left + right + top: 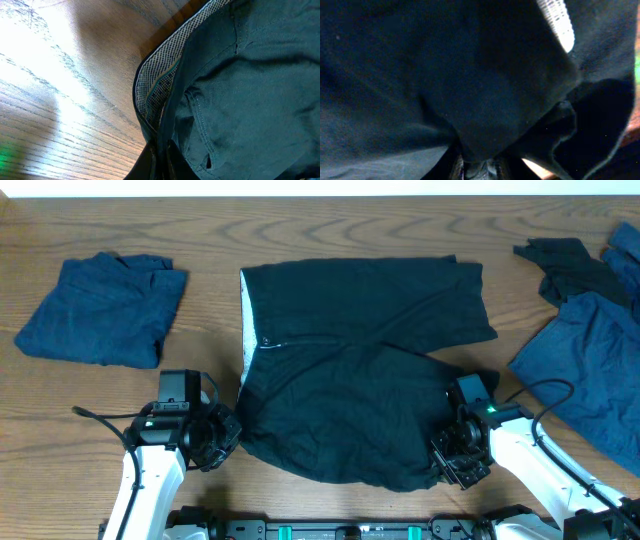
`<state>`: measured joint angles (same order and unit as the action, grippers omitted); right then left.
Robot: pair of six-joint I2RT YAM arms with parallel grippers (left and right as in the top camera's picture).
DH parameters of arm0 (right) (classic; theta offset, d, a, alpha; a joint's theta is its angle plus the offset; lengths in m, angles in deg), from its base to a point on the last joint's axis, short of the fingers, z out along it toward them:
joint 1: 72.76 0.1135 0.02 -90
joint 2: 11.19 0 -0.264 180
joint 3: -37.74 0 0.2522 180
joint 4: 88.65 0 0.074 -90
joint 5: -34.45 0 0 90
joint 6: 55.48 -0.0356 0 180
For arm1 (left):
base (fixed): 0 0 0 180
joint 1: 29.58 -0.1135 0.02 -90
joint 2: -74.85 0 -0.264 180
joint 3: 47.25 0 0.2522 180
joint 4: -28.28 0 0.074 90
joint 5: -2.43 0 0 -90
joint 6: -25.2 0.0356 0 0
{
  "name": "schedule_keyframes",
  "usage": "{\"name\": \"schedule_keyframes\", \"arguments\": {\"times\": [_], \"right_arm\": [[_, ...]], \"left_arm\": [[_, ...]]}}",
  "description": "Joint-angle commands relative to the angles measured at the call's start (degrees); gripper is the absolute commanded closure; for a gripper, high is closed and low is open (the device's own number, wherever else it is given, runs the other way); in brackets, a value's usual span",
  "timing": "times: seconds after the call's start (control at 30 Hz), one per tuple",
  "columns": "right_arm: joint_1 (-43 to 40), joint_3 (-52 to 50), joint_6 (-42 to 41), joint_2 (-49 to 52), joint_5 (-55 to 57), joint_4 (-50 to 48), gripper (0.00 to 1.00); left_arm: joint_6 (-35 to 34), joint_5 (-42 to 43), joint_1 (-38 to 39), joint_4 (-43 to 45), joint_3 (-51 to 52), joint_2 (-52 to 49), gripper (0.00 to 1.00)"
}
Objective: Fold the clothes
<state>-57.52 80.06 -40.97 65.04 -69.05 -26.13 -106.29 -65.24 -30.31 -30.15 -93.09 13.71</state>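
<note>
The black shorts (360, 370) lie spread across the middle of the table, pale inner waistband (247, 320) at their left edge. My left gripper (228, 435) sits at the near-left corner of the shorts. In the left wrist view it (162, 162) is shut on the cloth just below the dotted waistband lining (155, 85). My right gripper (447, 450) is at the near-right hem. In the right wrist view dark cloth (470, 75) bunches down into it (480, 167), and its fingers are closing on that fold.
A folded dark-blue garment (100, 310) lies at the far left. Unfolded blue clothes (590, 370) and a black piece (565, 265) are heaped at the right edge. Bare wood (210, 240) shows beyond and left of the shorts.
</note>
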Motion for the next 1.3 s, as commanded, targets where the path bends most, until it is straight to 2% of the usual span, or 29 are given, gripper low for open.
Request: {"name": "schedule_keyframes", "arguments": {"times": [0.0, 0.03, 0.17, 0.33, 0.63, 0.77, 0.8, 0.87, 0.93, 1.07, 1.2, 1.27], "right_arm": [[0.7, -4.2, -0.7, 2.5, 6.3, 0.4, 0.81], [0.7, -4.2, -0.7, 2.5, 6.6, 0.7, 0.85], [0.3, -3.7, -0.4, 2.5, 7.6, 2.8, 0.92], [-0.8, 1.2, 3.2, 2.5, 10.0, 7.1, 0.92], [-1.4, 15.6, 10.2, 2.5, 17.8, 18.8, 0.9], [-2.5, 22.2, 16.2, 2.5, 19.8, 21.3, 0.92], [-2.9, 24.0, 17.6, 2.5, 20.3, 21.7, 0.96], [-3.3, 26.7, 20.4, 2.5, 20.6, 22.1, 0.97], [-3.5, 28.4, 22.1, 2.5, 19.9, 23.2, 0.95], [-2.5, 27.9, 26.9, 2.5, 11.8, 24.6, 0.81], [1.2, 24.3, 26.9, 2.5, 8.7, 23.7, 0.77], [3.7, 21.7, 26.4, 2.5, 8.3, 21.4, 0.72]], "left_arm": [[1.0, 0.2, -0.2, -0.2, -0.7, -0.1, 0.94], [1.2, 0.2, -0.2, 0.0, -0.7, -0.1, 0.94], [2.9, -1.7, -0.2, 3.5, -0.7, 0.0, 0.94], [2.9, -3.5, -0.2, 8.4, -0.7, 0.0, 0.94], [3.3, -3.5, -0.2, 6.0, -1.6, 2.6, 0.94], [3.6, -4.0, -0.2, 6.0, -4.3, 6.4, 0.94], [3.5, -4.5, -0.2, 6.3, -5.1, 7.2, 0.94], [3.6, -5.9, -0.2, 7.1, -6.6, 8.5, 0.94], [3.5, -6.3, -0.2, 7.3, -7.6, 8.8, 0.94], [3.5, -6.3, -0.2, 4.8, -7.5, 7.9, 0.94], [3.6, -6.3, -0.2, 1.8, -7.5, 4.6, 0.94], [3.6, -6.3, -0.2, 1.0, -7.5, 2.5, 0.94]]}}
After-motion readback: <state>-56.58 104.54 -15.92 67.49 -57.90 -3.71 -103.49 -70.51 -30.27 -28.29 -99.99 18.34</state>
